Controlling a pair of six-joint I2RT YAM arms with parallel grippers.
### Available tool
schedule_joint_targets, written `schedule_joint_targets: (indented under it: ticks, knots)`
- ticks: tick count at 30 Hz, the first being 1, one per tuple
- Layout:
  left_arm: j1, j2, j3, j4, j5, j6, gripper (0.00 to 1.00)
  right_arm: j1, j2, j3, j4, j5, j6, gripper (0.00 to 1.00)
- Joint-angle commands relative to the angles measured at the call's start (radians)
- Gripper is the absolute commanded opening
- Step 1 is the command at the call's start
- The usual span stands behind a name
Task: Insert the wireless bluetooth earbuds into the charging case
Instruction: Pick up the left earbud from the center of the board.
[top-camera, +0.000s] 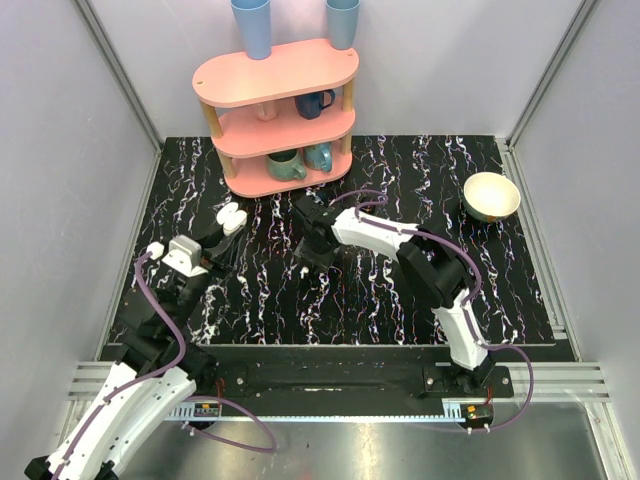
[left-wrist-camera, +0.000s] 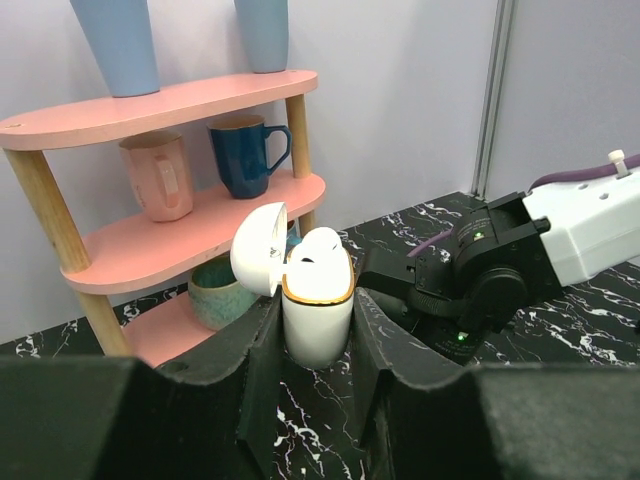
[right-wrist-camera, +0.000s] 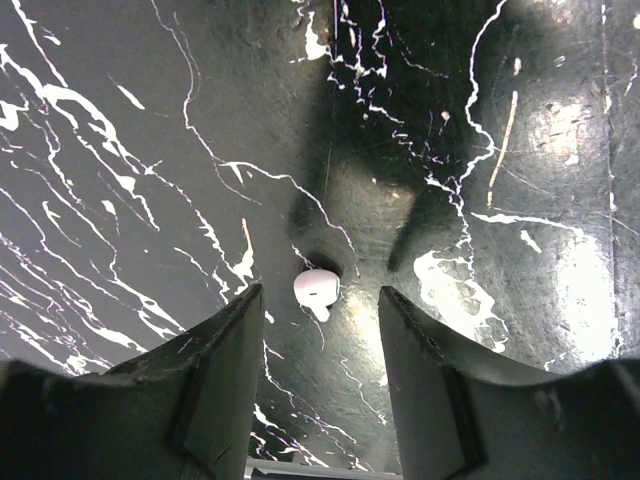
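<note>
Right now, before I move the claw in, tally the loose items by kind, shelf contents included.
tall blue cups: 2
mugs: 4
bowl: 1
charging case: 1
earbuds: 2, one on the table, one seemingly seated in the case
Total: 10

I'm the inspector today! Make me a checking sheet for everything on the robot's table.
Surface: black table with white marble streaks.
Job's things: white charging case with a gold rim, lid open, a rounded white piece showing in its opening; one tiny white earbud lying on the table.
Clutter: pink three-tier shelf holding mugs; cream bowl.
Grippers: left gripper shut on the case; right gripper open, straddling the earbud without touching it.
Cables: purple cables running along both arms.
Surroundings: pale walls.
</note>
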Motion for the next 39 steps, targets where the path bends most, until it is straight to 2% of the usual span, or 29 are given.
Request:
schedule_joint_targets:
  ticks: [1,11,39]
  knots:
    - [0.0,-0.025,0.003,0.02,-0.038,0.017,0.0,0.006,0.025,0.061,-0.033,0.014,0.016,0.55]
    - [0.0,-0.059,-0.01,0.009,-0.068,0.028,0.0,0.009,0.061,0.101,-0.078,0.046,-0.001,0.47]
    - [0.0,-0.064,-0.013,0.009,-0.066,0.045,0.0,0.014,0.12,0.115,-0.082,0.002,0.0,0.4]
